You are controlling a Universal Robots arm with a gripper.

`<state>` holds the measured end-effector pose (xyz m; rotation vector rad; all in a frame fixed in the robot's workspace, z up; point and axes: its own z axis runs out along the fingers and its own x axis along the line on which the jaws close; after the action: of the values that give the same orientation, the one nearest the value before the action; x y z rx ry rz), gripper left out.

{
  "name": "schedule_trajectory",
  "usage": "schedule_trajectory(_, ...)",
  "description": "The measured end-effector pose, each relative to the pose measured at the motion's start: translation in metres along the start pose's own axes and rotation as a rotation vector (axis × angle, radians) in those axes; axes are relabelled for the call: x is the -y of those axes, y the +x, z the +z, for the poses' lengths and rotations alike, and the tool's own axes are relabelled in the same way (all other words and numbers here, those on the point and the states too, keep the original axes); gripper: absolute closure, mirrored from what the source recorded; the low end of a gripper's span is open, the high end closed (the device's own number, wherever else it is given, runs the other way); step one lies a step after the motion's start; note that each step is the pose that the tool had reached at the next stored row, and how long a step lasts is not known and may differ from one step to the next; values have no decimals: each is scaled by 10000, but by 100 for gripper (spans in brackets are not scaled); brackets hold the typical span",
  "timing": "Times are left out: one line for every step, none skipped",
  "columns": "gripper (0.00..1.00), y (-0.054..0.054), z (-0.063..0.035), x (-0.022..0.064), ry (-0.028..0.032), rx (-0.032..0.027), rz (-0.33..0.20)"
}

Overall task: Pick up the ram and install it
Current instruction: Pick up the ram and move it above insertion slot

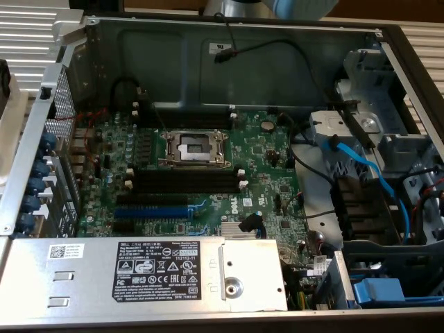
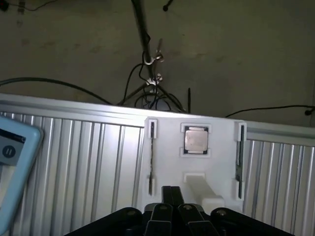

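My gripper (image 2: 172,196): matte black, angular housing, rounded bolt heads along its edge. My arm (image 1: 298,7): silver-grey tube with a light blue joint cap.

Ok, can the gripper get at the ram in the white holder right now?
Probably yes. The ram stands on edge in the white holder with nothing over it, and the gripper is close by, but it is shut and would need opening.
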<state>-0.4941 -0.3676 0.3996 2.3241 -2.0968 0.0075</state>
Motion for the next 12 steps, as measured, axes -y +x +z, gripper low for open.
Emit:
schedule_trajectory(90,0,1,0,112,-23,-89)
schedule_trajectory(90,0,3,0,226,-43,-167)
schedule_trajectory(90,1,14,0,261,-47,-259)
schedule_trajectory(90,1,27,1,267,-46,-362)
schedule_trajectory(90,1,43,0,267,-47,-468)
schedule_trajectory(90,1,62,0,268,-46,-573)
schedule_trajectory(90,1,79,1,270,-45,-668)
schedule_trajectory(90,1,97,1,272,-44,-741)
schedule_trajectory(90,1,115,1,273,-44,-784)
schedule_trajectory(90,2,133,1,275,-44,-801)
schedule_trajectory(90,2,148,1,294,-46,-801)
schedule_trajectory(90,2,163,2,321,-50,-803)
